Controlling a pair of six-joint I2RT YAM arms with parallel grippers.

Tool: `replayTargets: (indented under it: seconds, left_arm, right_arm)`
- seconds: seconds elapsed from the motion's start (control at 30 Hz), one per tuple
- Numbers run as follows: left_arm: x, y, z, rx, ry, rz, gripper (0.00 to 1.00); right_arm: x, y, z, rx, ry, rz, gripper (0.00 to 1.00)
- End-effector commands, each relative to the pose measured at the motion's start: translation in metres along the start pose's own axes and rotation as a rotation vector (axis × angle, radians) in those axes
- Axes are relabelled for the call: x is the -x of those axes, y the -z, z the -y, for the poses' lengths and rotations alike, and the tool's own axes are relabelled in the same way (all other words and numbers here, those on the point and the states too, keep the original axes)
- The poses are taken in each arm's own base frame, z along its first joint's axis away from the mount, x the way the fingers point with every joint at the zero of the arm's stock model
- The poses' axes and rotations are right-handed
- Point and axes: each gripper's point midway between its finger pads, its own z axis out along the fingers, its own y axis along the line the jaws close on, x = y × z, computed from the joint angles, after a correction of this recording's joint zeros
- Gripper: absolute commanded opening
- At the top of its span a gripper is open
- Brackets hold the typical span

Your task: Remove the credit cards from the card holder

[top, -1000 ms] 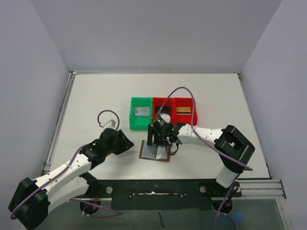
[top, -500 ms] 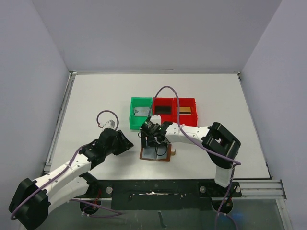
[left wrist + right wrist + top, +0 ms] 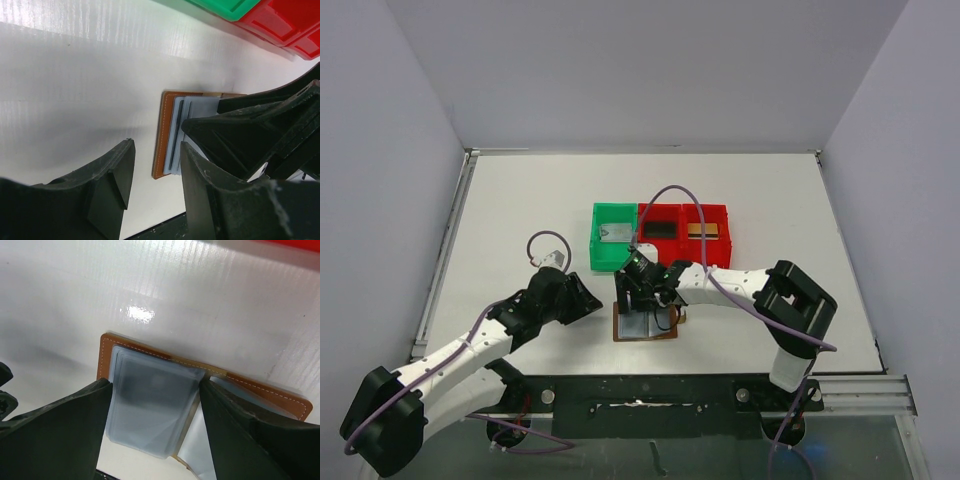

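Observation:
The brown leather card holder (image 3: 666, 333) lies open on the table near the front edge. My right gripper (image 3: 642, 298) hangs tilted over its left half. In the right wrist view the right gripper (image 3: 155, 387) is open. Its fingertips (image 3: 75, 415) stand at the two side edges of the pale blue sleeve stack (image 3: 150, 410), and a dark blurred shape shows through the sleeve. My left gripper (image 3: 588, 298) is open and empty just left of the holder (image 3: 162, 135). Three credit cards lie in the bins: silver (image 3: 613, 232), black (image 3: 660, 228) and gold (image 3: 703, 229).
A green bin (image 3: 601, 256) and two joined red bins (image 3: 684, 209) stand in a row just behind the holder. In the left wrist view the black right gripper (image 3: 250, 130) covers the holder's right part. The table's front edge runs close below the holder.
The right gripper moved left and down onto the holder's left sleeve panel, and the holder shifted slightly toward the front edge. The left arm barely moved.

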Motion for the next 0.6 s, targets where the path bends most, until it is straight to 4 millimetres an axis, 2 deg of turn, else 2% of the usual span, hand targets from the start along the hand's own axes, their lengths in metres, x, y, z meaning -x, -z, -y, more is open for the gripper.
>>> replayTargets:
  seconds: [0.0,0.37,0.47,0.57]
  left_arm:
    - [0.010,0.002,0.024,-0.094,-0.023,0.024,0.41]
    - [0.011,0.000,0.026,-0.098,-0.027,0.024,0.41]
    - [0.010,-0.001,0.025,-0.093,-0.028,0.022,0.41]
    - [0.010,-0.001,0.024,-0.088,-0.022,0.022,0.42]
  right_arm:
    - [-0.004,0.004,-0.011,0.076,0.003,-0.013,0.72]
    - [-0.011,-0.001,0.016,-0.081,0.040,-0.032,0.66]
    - [-0.013,-0.002,0.020,-0.119,0.050,-0.038,0.71]
    - [-0.013,-0.004,0.021,-0.138,0.060,-0.037,0.71]
